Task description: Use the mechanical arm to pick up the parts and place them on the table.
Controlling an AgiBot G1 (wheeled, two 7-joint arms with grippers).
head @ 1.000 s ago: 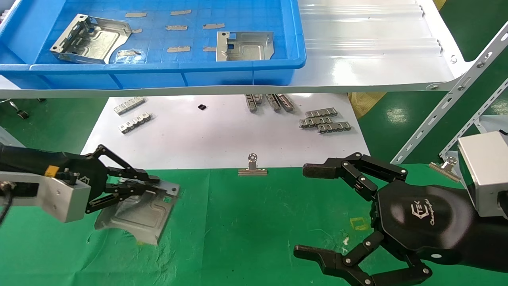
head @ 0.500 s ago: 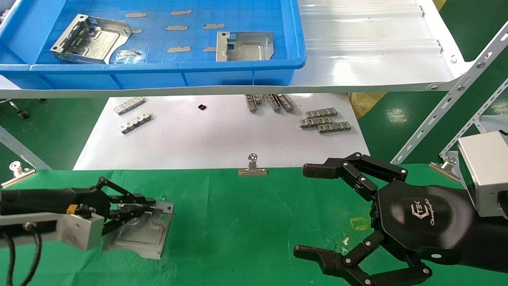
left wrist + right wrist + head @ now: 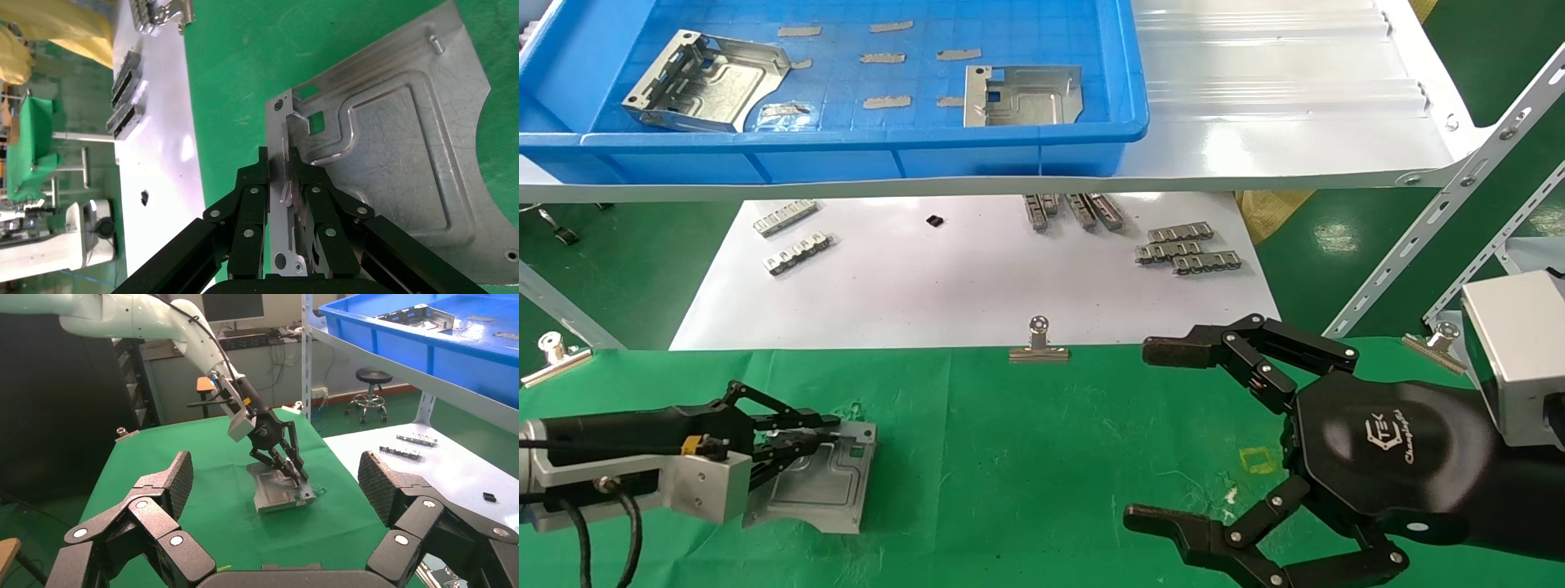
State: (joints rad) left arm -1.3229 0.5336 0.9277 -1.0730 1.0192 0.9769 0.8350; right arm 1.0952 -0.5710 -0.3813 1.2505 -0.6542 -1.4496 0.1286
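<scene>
My left gripper [image 3: 801,441] is shut on the folded slotted edge of a silvery sheet-metal part [image 3: 823,482], which rests low on the green cloth table [image 3: 1042,457] at the left. In the left wrist view the fingers pinch that edge [image 3: 285,177] and the plate [image 3: 404,153] spreads over the cloth. The right wrist view shows the same part [image 3: 278,491] under the left gripper [image 3: 298,476]. Two more parts [image 3: 705,82] [image 3: 1021,95] lie in the blue tray [image 3: 862,147]. My right gripper [image 3: 1160,433] is open and empty above the table at the right.
A white sheet [image 3: 977,278] beyond the cloth carries small grey slotted strips [image 3: 1189,249] [image 3: 793,241]. Steel binder clips [image 3: 1039,345] [image 3: 552,355] [image 3: 1438,343] grip the cloth's far edge. A white shelf with angled metal struts [image 3: 1459,188] holds the tray.
My left gripper has lowered the part down and toward me onto the green cloth, and the plate has flattened out. The right arm has not moved.
</scene>
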